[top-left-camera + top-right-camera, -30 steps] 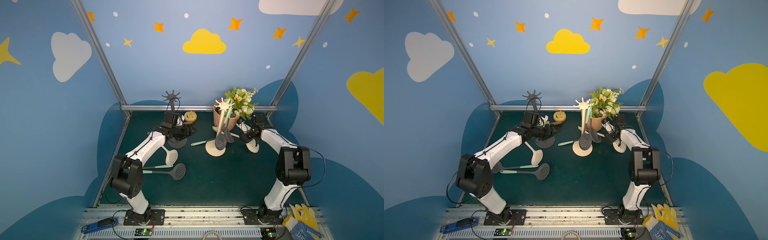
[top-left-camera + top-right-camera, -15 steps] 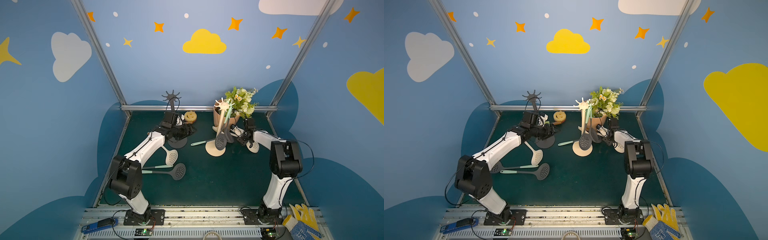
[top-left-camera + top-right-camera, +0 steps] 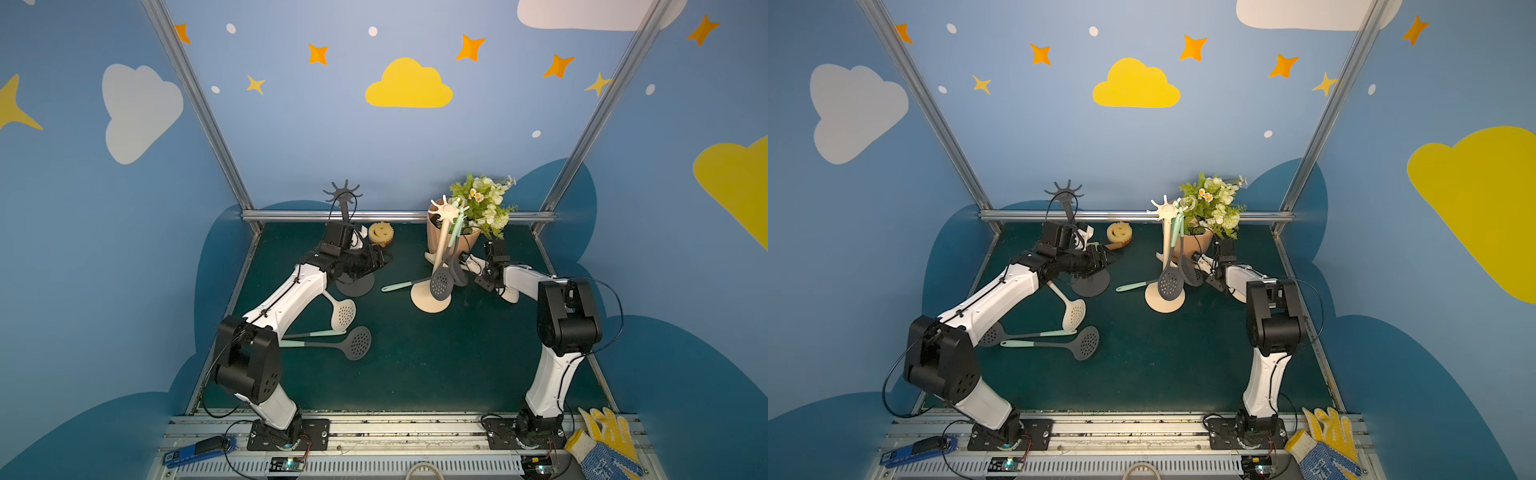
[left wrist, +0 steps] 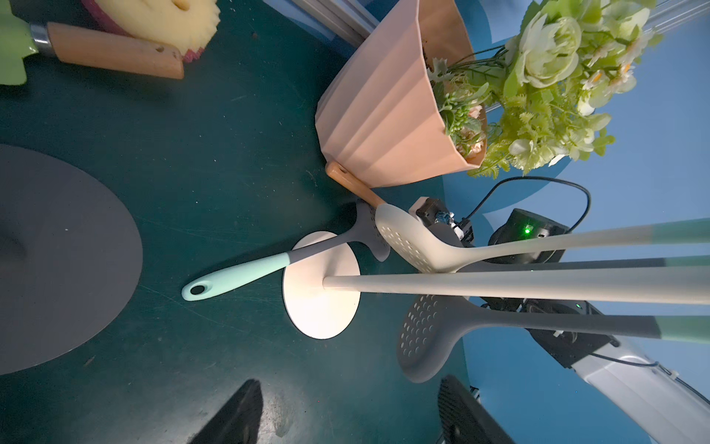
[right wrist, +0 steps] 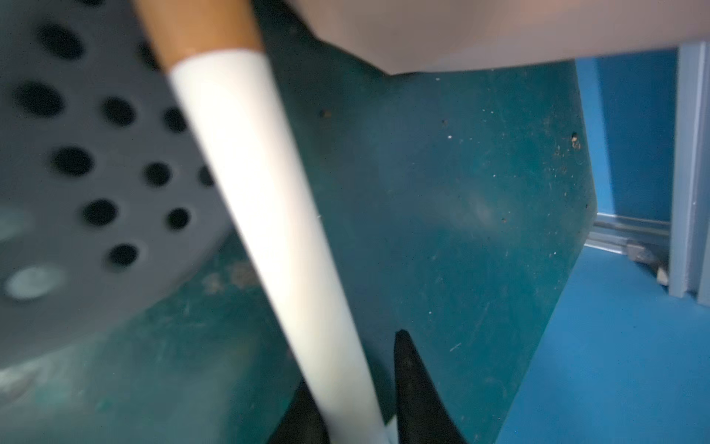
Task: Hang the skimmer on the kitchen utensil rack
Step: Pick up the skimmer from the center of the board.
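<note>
While right gripper (image 5: 353, 369) pinches white skimmer (image 5: 269, 230) by handle, down on mat beside pink flowerpot (image 4: 384, 115), grey skimmer (image 3: 358, 343) and cream skimmer (image 3: 344, 314) lie loose up front. Mid-mat: cream utensil rack (image 3: 420, 300), skimmers hanging. At back, flowerpot holds artificial flowers (image 4: 549, 77). Right arm stretched low. Left arm reaches beside black rack (image 3: 353, 286); left gripper (image 4: 349, 384) fingers apart, empty.

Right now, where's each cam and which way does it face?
Top views: stereo head high above the arm bases, looking down toward the back wall; left arm, right arm whole.
Left wrist: on the left arm, facing across the mat at the cream rack; left gripper fingertips at the edge.
Right wrist: close on a white handle between right gripper fingertips.
Top and left wrist share rack, hanging grey skimmer.
</note>
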Controlling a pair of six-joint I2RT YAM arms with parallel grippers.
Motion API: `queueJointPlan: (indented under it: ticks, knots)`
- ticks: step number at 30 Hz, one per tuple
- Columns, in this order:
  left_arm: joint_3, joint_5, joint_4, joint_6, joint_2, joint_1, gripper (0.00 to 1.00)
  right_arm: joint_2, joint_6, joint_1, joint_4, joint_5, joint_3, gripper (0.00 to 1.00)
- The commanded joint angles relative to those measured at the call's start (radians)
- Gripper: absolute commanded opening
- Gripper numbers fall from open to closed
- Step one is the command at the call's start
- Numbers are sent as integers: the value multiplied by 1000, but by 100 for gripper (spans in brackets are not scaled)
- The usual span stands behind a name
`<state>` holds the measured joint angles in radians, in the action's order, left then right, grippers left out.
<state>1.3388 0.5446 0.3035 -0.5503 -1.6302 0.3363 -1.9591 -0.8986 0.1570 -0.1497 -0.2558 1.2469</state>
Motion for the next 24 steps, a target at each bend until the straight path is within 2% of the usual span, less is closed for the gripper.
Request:
queueJointPlan:
  ticks: [1, 12, 24]
  knots:
    - [12, 6, -9, 13, 24, -4, 73, 56, 8, 1, 47, -51, -19, 19]
    - [7, 0, -15, 17, 26, -6, 73, 145, 66, -2, 1, -123, -47, 9]
    - [-5, -8, -28, 19, 27, -5, 73, 259, 132, -14, -67, -137, -75, 8]
